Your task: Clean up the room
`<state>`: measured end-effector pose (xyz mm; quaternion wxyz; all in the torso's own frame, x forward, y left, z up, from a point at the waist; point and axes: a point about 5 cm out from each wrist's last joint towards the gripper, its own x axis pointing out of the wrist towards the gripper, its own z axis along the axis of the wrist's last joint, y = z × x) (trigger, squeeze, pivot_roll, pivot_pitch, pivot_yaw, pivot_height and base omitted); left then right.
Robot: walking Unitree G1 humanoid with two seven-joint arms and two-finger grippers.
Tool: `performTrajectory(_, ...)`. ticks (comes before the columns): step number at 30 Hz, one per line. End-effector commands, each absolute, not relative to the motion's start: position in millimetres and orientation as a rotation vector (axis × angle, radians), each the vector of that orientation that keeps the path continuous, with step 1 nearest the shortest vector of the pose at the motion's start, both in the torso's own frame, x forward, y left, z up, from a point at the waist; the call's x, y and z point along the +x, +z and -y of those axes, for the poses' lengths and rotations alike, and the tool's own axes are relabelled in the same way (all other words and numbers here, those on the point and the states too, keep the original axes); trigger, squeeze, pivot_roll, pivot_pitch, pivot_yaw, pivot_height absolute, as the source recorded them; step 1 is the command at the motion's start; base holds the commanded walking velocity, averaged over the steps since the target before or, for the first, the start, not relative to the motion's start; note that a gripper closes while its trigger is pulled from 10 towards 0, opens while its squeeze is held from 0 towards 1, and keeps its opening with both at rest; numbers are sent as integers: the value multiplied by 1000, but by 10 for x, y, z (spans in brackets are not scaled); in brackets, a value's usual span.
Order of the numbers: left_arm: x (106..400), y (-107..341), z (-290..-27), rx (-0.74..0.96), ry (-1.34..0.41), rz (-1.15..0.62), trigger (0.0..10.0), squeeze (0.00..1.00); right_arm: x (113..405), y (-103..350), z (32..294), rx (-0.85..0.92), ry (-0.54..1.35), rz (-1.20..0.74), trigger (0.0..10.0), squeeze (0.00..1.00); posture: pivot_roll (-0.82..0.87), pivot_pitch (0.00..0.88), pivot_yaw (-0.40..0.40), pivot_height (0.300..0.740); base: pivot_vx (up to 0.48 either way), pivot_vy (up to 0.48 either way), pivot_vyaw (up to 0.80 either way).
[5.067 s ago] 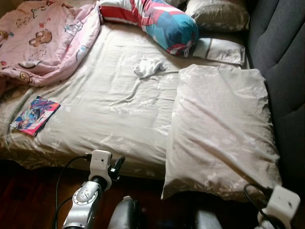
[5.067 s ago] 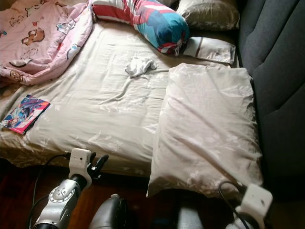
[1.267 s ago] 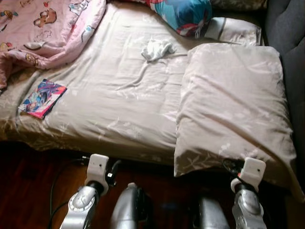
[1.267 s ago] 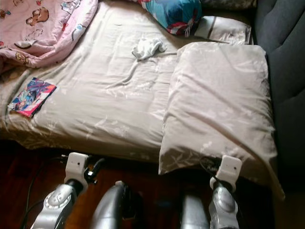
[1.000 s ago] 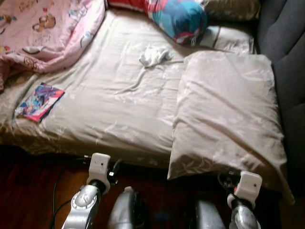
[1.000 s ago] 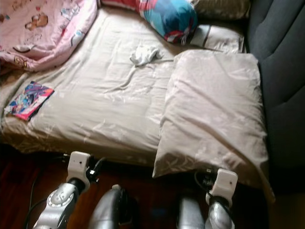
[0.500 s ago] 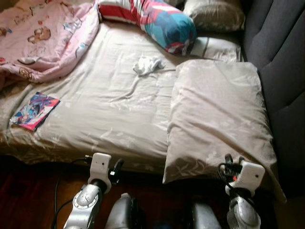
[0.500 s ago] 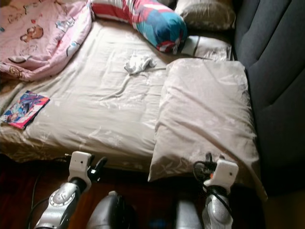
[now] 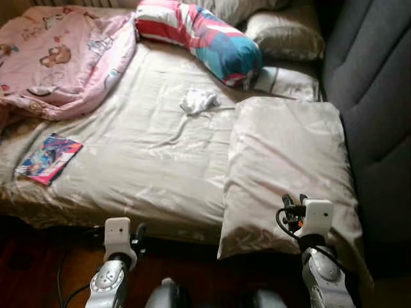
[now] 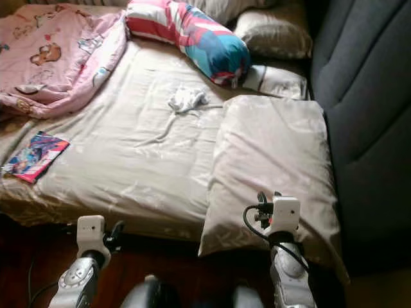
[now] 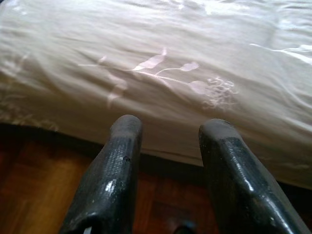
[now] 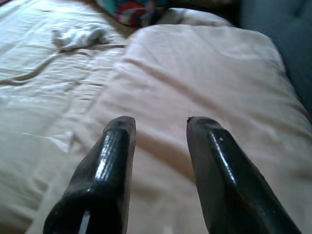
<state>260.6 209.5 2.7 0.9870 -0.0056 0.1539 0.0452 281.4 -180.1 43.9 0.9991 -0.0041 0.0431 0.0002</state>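
In the left eye view, the right hand (image 9: 292, 206) is over the near end of the big beige pillow (image 9: 287, 160), which overhangs the bed (image 9: 141, 160) edge beside the dark headboard (image 9: 372, 96); a white cloth (image 9: 198, 101) and a book (image 9: 49, 158) lie well apart. In the left wrist view, the left hand (image 11: 168, 127) is spread, low before the bed edge over the wooden floor (image 11: 29, 180). In the right wrist view, the right hand's fingers (image 12: 117, 146) are spread just above the pillow.
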Motion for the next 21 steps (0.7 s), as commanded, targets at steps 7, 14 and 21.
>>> performTrajectory(7, 2402, -307, -2150, 8, 148, -505, 10000, 0, 2718, -29, 1768, -89, 61, -354, 10000, 0, -51, 88, -2, 740, 0, 0, 0)
performTrajectory(14, 2266, -468, -2139, 23, 159, -626, 10000, 0, 2492, -351, 1864, -120, 27, -582, 10000, 0, -52, 64, -14, 740, 0, 0, 0)
performTrajectory(21, 2162, -554, -2178, 21, 176, -696, 10000, 0, 2279, -514, 2030, -75, -84, -686, 10000, 0, -55, 75, -14, 740, 0, 0, 0)
